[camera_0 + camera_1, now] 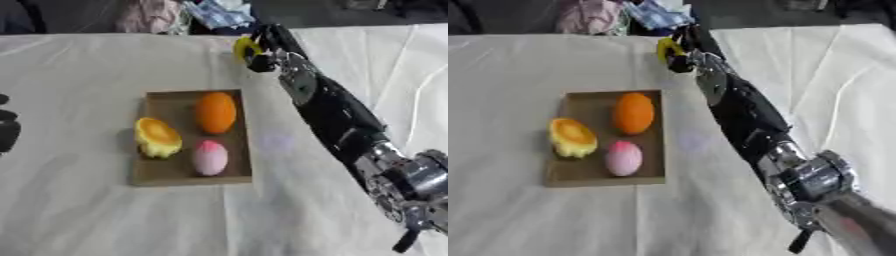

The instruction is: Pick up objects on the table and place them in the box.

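Your table [79, 215], under a white cloth, carries a flat brown box [157, 172] near centre. Your right arm reaches diagonally to the far side, and the right hand [267, 47] there has its fingers curled round a small yellow object [246, 49], well beyond the box; its long axis can't be told. In the box are 3 things: a round orange fruit [215, 112], with no long axis; a yellow-orange piece [157, 137] over the left edge; and a pink egg shape [210, 157], narrow end pointing away from you. Left hand [7, 127]: just a dark shape at the left edge; fingers can't be told.
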`<state>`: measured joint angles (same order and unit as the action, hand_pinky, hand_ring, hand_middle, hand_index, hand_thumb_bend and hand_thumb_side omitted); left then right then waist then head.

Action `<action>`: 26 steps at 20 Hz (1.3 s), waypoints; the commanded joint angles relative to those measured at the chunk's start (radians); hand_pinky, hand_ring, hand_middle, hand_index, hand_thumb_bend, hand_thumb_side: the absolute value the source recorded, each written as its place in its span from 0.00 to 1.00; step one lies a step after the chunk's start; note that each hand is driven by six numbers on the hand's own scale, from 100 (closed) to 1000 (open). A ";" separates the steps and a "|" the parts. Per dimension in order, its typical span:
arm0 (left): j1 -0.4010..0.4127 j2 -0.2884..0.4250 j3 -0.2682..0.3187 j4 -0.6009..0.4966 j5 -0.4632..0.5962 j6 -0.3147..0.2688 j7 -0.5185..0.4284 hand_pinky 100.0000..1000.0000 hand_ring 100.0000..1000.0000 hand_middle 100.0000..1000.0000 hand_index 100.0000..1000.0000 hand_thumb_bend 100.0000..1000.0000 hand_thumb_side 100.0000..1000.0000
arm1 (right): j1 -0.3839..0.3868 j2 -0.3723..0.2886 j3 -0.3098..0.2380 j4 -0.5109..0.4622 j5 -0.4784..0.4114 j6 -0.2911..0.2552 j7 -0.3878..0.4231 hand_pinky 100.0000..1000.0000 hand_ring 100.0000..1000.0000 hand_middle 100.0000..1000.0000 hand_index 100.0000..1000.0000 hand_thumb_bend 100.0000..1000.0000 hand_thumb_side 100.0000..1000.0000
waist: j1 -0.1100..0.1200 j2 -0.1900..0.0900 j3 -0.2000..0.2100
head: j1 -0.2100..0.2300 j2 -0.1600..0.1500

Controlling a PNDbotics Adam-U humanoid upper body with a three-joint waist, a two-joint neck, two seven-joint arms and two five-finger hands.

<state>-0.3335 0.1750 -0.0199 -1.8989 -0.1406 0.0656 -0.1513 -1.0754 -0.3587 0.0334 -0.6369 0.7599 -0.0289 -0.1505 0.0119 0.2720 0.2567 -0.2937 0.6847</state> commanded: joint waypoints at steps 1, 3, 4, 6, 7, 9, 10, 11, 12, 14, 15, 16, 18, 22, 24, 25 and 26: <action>-0.008 0.018 0.015 -0.011 0.000 -0.001 0.010 0.72 0.59 0.62 0.75 0.57 0.45 | -0.017 -0.032 0.042 -0.112 -0.008 -0.064 0.042 0.63 0.55 0.39 0.48 0.00 0.00 | -0.011 -0.010 -0.015 | 0.023 0.000; -0.005 0.024 0.023 -0.010 -0.001 0.001 0.020 0.72 0.59 0.61 0.75 0.57 0.45 | -0.007 -0.047 0.086 -0.202 -0.044 -0.113 0.113 0.63 0.56 0.40 0.49 0.00 0.00 | -0.012 -0.014 -0.037 | 0.040 0.004; -0.003 0.026 0.027 -0.009 -0.001 0.001 0.025 0.72 0.59 0.61 0.75 0.57 0.45 | 0.000 -0.055 0.109 -0.248 -0.066 -0.132 0.154 0.64 0.57 0.40 0.50 0.00 0.00 | -0.012 -0.016 -0.046 | 0.047 0.006; 0.000 0.031 0.033 -0.007 -0.001 0.003 0.035 0.72 0.59 0.61 0.75 0.57 0.45 | 0.015 -0.070 0.159 -0.344 -0.116 -0.166 0.247 0.64 0.57 0.41 0.51 0.00 0.00 | -0.013 -0.020 -0.065 | 0.062 0.011; 0.002 0.033 0.035 -0.007 -0.001 0.004 0.039 0.72 0.59 0.61 0.75 0.57 0.45 | 0.023 -0.077 0.187 -0.391 -0.141 -0.180 0.298 0.65 0.58 0.42 0.52 0.00 0.00 | -0.013 -0.023 -0.074 | 0.072 0.012; 0.004 0.036 0.039 -0.007 -0.001 0.005 0.046 0.71 0.59 0.61 0.75 0.57 0.45 | 0.038 -0.086 0.234 -0.471 -0.188 -0.197 0.396 0.66 0.59 0.43 0.53 0.00 0.00 | -0.014 -0.028 -0.088 | 0.085 0.016; 0.005 0.037 0.041 -0.008 -0.001 0.005 0.049 0.71 0.58 0.61 0.75 0.57 0.45 | 0.044 -0.087 0.256 -0.505 -0.212 -0.203 0.443 0.66 0.60 0.44 0.54 0.00 0.00 | -0.013 -0.030 -0.094 | 0.091 0.017; 0.007 0.038 0.042 -0.008 -0.001 0.005 0.053 0.71 0.58 0.61 0.75 0.56 0.45 | 0.048 -0.085 0.278 -0.536 -0.231 -0.208 0.489 0.66 0.61 0.45 0.55 0.00 0.00 | -0.013 -0.032 -0.099 | 0.096 0.018; 0.008 0.039 0.044 -0.008 0.000 0.006 0.056 0.71 0.58 0.61 0.75 0.56 0.44 | 0.050 -0.082 0.296 -0.562 -0.245 -0.212 0.531 0.67 0.61 0.45 0.56 0.00 0.00 | -0.012 -0.034 -0.103 | 0.100 0.019; 0.008 0.038 0.044 -0.008 0.002 0.006 0.060 0.71 0.58 0.61 0.75 0.56 0.44 | 0.052 -0.067 0.325 -0.597 -0.252 -0.220 0.601 0.68 0.63 0.47 0.58 0.00 0.00 | -0.011 -0.036 -0.109 | 0.105 0.020; 0.008 0.037 0.043 -0.008 0.002 0.006 0.061 0.71 0.58 0.61 0.75 0.56 0.44 | 0.052 -0.054 0.335 -0.602 -0.249 -0.222 0.629 0.68 0.64 0.48 0.59 0.00 0.00 | -0.009 -0.037 -0.110 | 0.106 0.020; 0.008 0.037 0.042 -0.009 0.003 0.006 0.060 0.71 0.58 0.61 0.75 0.56 0.44 | 0.052 -0.040 0.341 -0.599 -0.243 -0.224 0.652 0.68 0.64 0.48 0.59 0.00 0.00 | -0.008 -0.038 -0.110 | 0.106 0.019; 0.007 0.035 0.039 -0.009 0.004 0.005 0.058 0.71 0.58 0.61 0.75 0.56 0.44 | 0.051 -0.008 0.345 -0.575 -0.222 -0.225 0.680 0.68 0.65 0.50 0.61 0.00 0.00 | -0.007 -0.038 -0.110 | 0.105 0.018; 0.006 0.029 0.035 -0.009 0.005 0.005 0.052 0.71 0.58 0.61 0.75 0.56 0.44 | 0.046 0.063 0.333 -0.488 -0.165 -0.231 0.684 0.68 0.65 0.52 0.63 0.01 0.01 | -0.005 -0.038 -0.104 | 0.098 0.018; 0.005 0.027 0.033 -0.009 0.005 0.005 0.050 0.71 0.58 0.61 0.75 0.56 0.44 | 0.044 0.088 0.325 -0.445 -0.134 -0.237 0.673 0.69 0.66 0.53 0.65 0.01 0.03 | -0.006 -0.037 -0.101 | 0.094 0.018; 0.005 0.026 0.033 -0.008 0.005 0.005 0.049 0.71 0.58 0.61 0.75 0.56 0.44 | 0.043 0.097 0.324 -0.427 -0.118 -0.241 0.671 0.69 0.67 0.54 0.66 0.02 0.03 | -0.007 -0.036 -0.099 | 0.093 0.018; 0.005 0.025 0.033 -0.008 0.005 0.005 0.049 0.71 0.58 0.61 0.75 0.56 0.45 | 0.042 0.104 0.322 -0.412 -0.100 -0.246 0.670 0.69 0.67 0.55 0.67 0.02 0.04 | -0.007 -0.036 -0.098 | 0.092 0.018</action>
<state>-0.3182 0.1929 0.0140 -1.8934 -0.1397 0.0727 -0.0991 -1.0119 -0.2580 0.3669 -1.0621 0.6366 -0.2688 0.5226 0.0119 0.2705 0.1573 -0.1972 0.7028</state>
